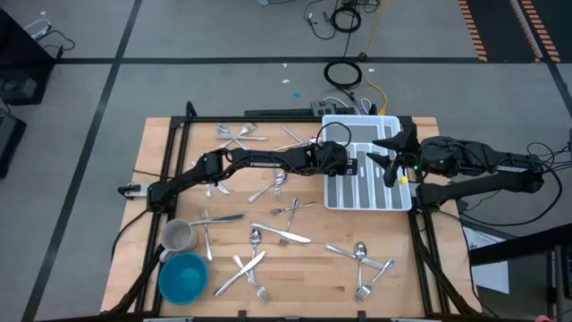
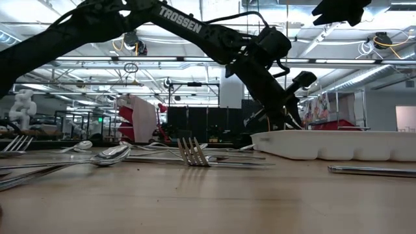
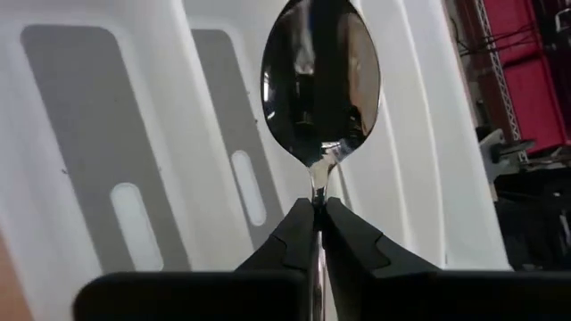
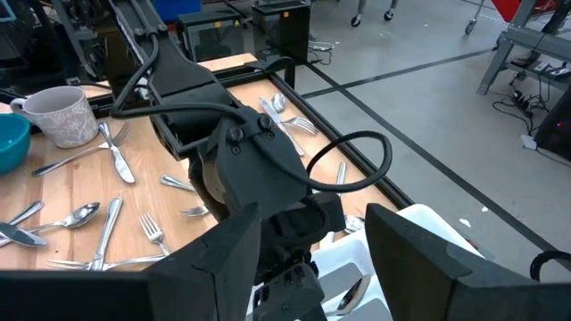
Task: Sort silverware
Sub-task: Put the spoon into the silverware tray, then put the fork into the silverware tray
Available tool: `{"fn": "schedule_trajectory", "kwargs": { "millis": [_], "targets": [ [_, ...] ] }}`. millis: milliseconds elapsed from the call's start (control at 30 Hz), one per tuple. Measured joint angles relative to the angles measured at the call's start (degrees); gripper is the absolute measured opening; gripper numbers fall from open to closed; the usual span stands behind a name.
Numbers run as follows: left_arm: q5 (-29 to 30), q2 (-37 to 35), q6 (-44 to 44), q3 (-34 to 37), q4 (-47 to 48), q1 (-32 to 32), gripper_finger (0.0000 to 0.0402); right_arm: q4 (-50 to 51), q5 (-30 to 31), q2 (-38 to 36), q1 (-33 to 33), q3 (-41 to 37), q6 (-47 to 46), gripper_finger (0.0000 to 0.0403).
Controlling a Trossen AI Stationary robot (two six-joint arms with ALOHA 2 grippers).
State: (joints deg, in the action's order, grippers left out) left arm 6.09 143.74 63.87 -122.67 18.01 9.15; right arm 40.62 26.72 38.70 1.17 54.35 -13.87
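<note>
My left gripper [image 3: 318, 207] reaches from the table's left over the white organiser tray [image 1: 404, 202] and is shut on a shiny spoon [image 3: 319, 80]. The spoon's bowl points out past the fingertips above the tray's long compartments [image 3: 134, 134]. My right gripper [image 1: 386, 161] hovers open above the tray's right part, just right of the left gripper, and touches nothing. In the right wrist view its open fingers [image 4: 312, 245] frame the left wrist and the spoon [image 4: 352, 292]. More silverware [image 1: 268, 237] lies flat across the wooden table. My left gripper pinches the spoon between its two fingers on the thin neck of the handle [image 3: 318, 183], right behind the bowl. The fingers lie along the handle and slant down from the table's left. The bowl sticks out ahead over the tray; the rest of the handle is hidden between the fingers.
Forks, spoons and knives lie loose at the far left [image 1: 239, 134], in the middle [image 1: 277, 183] and near the near edge [image 1: 362, 259]. A grey mug [image 1: 177, 236] and a blue bowl [image 1: 183, 275] stand at the near left. Cables run beyond the far edge.
</note>
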Motion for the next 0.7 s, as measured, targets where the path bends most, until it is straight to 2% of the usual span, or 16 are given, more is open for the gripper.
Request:
{"fn": "schedule_trajectory", "kwargs": {
  "millis": [200, 533, 700],
  "targets": [
    [-0.1, 0.0, -2.1, 0.0, -0.5, 0.0, 0.0062, 0.0, 0.0, 0.0, 0.0, 0.0, 0.0, 0.0196],
    [-1.8, -0.1, -3.3, 0.0, -2.9, 0.1, 0.0086, 0.0, -0.1, 0.0, 0.0, 0.0, 0.0, 0.0196],
    [-9.3, -2.1, -8.1, -1.1, -3.1, 1.1, 0.0088, 0.0, -3.7, 0.0, 0.0, 0.0, 0.0, 0.0196]
  ]
}}
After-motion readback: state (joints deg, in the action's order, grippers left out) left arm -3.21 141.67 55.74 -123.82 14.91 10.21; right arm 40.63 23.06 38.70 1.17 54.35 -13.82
